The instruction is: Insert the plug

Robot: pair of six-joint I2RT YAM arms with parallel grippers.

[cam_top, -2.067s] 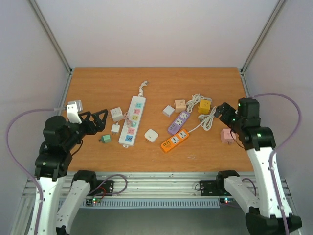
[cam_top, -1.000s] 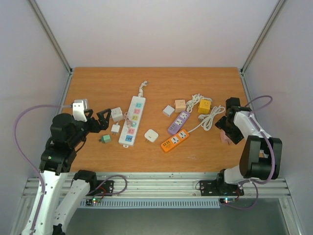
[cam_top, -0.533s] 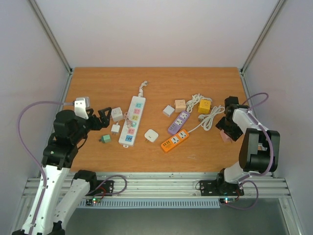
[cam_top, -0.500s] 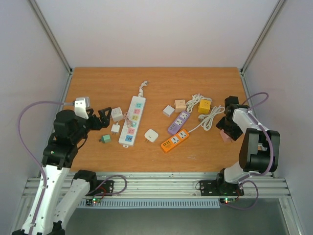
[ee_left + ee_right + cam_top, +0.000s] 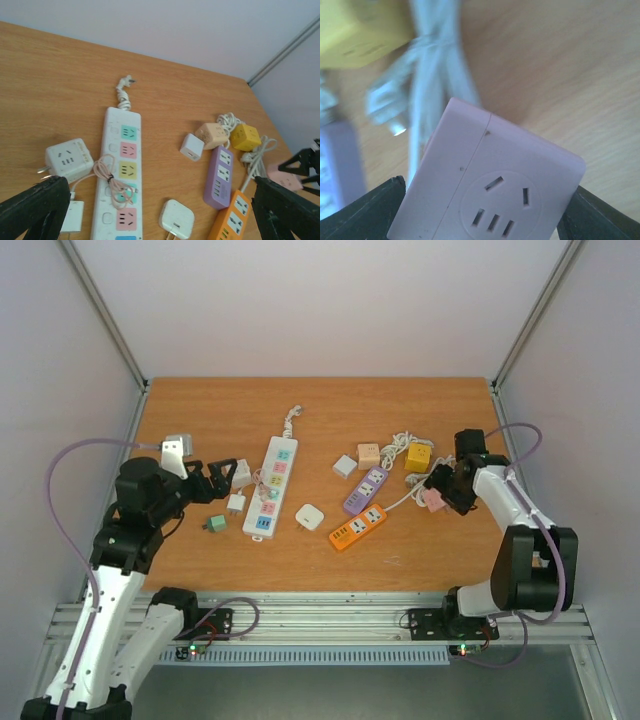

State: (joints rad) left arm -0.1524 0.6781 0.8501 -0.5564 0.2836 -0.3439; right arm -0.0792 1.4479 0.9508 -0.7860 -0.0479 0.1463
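**Risk:** the pink adapter (image 5: 490, 185) is judged liable to twist in the grip if pressed off-axis. Its prongs are hidden, so alignment cannot be checked. The white cord (image 5: 427, 75) just beside it may be snagged.

**Right gripper** (image 5: 437, 497): clamped on the adapter's two sides.

**Left gripper** (image 5: 226, 472): spread wide, nothing held.

**Item:** pale pink block with rounded corners; a five-hole socket face is shown, lightly speckled.

**Location:** right part of the table (image 5: 300, 550), near the yellow cube (image 5: 418, 456).

I see a pale pink adapter (image 5: 490, 185) low in the right wrist view. Overhead, mid-frame: a white power strip (image 5: 271, 486) with pastel sockets, a purple strip (image 5: 366, 490), an orange strip (image 5: 357, 527), a yellow cube (image 5: 418, 456), on a brown wood-grain table (image 5: 200, 410).
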